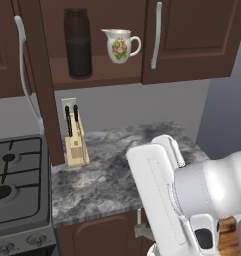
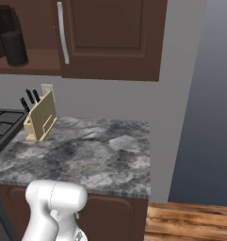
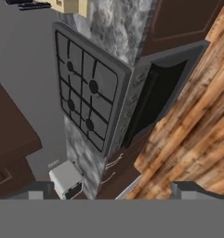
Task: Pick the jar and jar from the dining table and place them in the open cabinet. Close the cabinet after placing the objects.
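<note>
A tall dark jar (image 1: 78, 42) stands upright on the shelf of the open cabinet (image 1: 104, 76), left of a white floral jug (image 1: 121, 46). The same jar (image 2: 12, 43) appears at the top left of the right base view. The cabinet's left door is swung out edge-on, its silver handle (image 1: 25, 67) showing. In the hand view my gripper (image 3: 112, 191) is open with nothing between its fingertips (image 3: 39, 190), and it looks down past the stove at the wooden floor. The dining table is out of view.
A marbled counter (image 1: 112, 175) lies under the cabinet, with a knife block (image 1: 76, 144) at the wall. A gas stove (image 1: 14, 185) sits to its left. The neighbouring cabinet door (image 1: 192, 35) is shut. My white arm (image 1: 192, 200) fills the lower right.
</note>
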